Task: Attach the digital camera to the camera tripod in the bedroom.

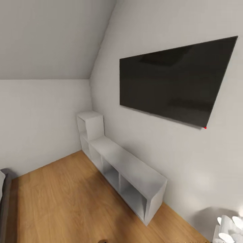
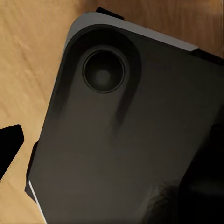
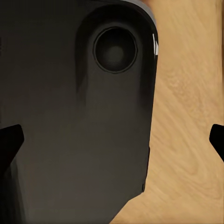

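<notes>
- The head view takes in a corner of the bedroom [image 1: 50,199]: light wood plank floor, pale walls and a sloped ceiling.
- A large dark television [image 1: 175,81] hangs on the wall, with a tiny red dot at its lower corner.
- Below the television, against the same wall, a low white open shelf unit [image 1: 128,172] runs along the floor; at the end farther from the television it steps up into a taller cube, close to the room corner.
- Across the floor from the shelf unit, a strip of grey bed [image 1: 4,202] shows at the picture's edge.
- Past the shelf unit's near end, a white object [image 1: 229,229] is cut off by the frame; what it is cannot be told.
- Left wrist view: the left tool [image 2: 11,149] shows one dark fingertip over wood floor, beside the robot's dark base [image 2: 130,140]; released or clenched cannot be told.
- Right wrist view: the right tool [image 3: 112,140] has its two dark fingertips wide apart, released, grasping nothing, over the same base and floor.
</notes>
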### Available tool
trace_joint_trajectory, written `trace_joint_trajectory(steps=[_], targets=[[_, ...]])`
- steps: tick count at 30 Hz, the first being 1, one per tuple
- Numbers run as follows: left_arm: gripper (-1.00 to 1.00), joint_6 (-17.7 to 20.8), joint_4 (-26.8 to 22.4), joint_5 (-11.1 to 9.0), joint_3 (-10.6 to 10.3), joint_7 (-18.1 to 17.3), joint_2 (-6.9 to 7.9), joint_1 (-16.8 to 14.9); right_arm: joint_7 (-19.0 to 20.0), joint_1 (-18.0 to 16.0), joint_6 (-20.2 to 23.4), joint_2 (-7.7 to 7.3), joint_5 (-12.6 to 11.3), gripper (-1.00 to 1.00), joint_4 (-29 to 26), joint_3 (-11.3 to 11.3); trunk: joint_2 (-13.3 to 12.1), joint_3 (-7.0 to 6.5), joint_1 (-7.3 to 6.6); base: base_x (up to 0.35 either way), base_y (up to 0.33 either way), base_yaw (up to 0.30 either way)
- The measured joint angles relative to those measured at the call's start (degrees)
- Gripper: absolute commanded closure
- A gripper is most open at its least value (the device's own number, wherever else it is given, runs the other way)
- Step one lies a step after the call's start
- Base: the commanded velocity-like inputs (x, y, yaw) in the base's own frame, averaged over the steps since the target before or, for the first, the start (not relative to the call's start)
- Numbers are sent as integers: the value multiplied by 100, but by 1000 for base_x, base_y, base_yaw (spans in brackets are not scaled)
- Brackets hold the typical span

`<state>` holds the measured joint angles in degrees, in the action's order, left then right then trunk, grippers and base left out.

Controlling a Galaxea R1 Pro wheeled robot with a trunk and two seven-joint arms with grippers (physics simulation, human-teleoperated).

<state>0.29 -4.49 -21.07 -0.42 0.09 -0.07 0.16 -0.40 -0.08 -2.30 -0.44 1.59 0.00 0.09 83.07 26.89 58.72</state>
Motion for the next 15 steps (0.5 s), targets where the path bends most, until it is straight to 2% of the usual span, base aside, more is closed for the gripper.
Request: trace_joint_trajectory(steps=[5, 15], targets=[[-100, 2, 0, 18, -3, -5, -1, 0, 0, 0, 0, 0, 0, -100, 0, 0, 0, 0, 1, 103, -68, -294], [-100, -3, 6, 8, 2, -2, 13, 0, 0, 0, 0, 14, 4, -100, 0, -4, -1, 0, 1, 11, -8, -294]])
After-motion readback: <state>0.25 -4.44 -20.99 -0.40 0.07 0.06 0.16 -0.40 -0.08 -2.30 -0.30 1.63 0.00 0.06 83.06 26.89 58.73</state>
